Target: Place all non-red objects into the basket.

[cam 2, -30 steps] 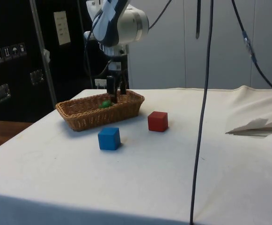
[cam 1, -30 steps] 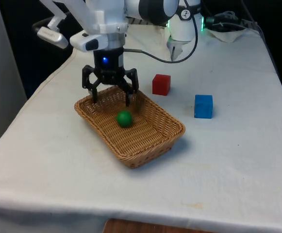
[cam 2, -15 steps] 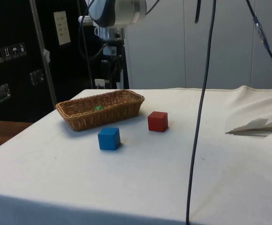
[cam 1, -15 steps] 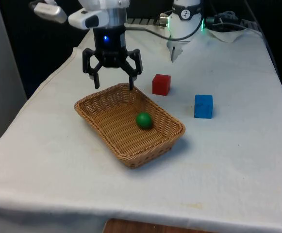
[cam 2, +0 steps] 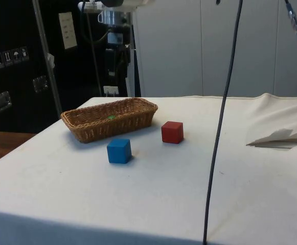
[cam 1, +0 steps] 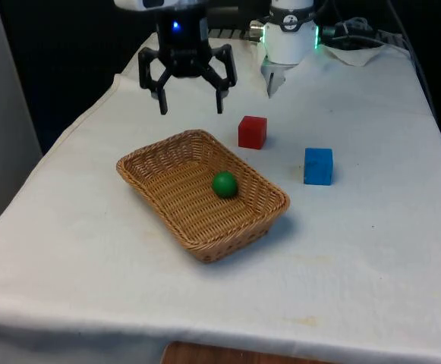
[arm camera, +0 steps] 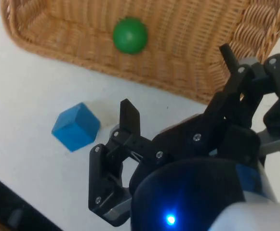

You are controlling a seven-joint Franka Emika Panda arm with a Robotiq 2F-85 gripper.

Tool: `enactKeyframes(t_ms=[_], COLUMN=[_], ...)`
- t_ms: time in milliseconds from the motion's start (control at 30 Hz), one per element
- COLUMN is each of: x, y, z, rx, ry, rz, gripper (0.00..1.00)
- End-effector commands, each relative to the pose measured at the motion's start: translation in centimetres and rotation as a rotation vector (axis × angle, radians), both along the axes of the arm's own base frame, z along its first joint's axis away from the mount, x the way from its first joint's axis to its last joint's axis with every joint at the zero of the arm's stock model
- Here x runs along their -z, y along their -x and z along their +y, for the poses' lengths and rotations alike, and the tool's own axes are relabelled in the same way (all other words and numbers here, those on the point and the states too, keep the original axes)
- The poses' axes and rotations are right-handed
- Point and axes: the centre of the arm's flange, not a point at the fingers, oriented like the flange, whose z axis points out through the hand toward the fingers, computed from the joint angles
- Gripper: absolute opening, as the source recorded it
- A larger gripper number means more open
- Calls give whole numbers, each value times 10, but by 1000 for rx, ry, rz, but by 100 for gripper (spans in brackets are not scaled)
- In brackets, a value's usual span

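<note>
Blue cube [cam 1: 318,165], solid-coloured, sits flat on white-cloth surface [cam 1: 357,250], outside the basket, toward front view's right. It is the one non-red item left to collect, in my judgement. Red cube [cam 1: 252,131] stands apart from it, nearer the robot end; stays put per task. Green ball [cam 1: 224,184] lies inside woven wicker basket [cam 1: 159,152], near the end closest to blue cube.

Black two-finger claw [cam 1: 190,104] hangs in the air above far end of basket, fingers spread wide, nothing held. Clear of rim, no contact w/ anything.

Key relation: blue cube lies off to front view's right of claw and nearer the camera, w/ red cube roughly between claw and blue cube but closer to claw. Wrist view agrees: blue cube [arm camera: 76,127] on cloth just outside basket wall [arm camera: 188,77], beside one fingertip [arm camera: 129,113], not between the two.

Cube has no long axis; its faces sit about square to surface edge in front view, so approx. any opposite pair of sides should suit the grip. Next move, est.: traverse across to blue cube, keeping height enough to pass red cube, then descend.
</note>
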Motion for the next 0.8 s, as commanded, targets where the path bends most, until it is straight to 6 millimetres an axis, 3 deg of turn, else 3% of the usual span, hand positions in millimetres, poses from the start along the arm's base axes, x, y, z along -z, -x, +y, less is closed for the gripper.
enactKeyframes(t_ms=[0, 633, 767], x=[-3, -20, -21], y=[2, 21, 30], z=[4, 48, 65], rx=[2, -22, -30], ry=[5, -38, -45], rz=[7, 46, 58], gripper=[100, 100, 100])
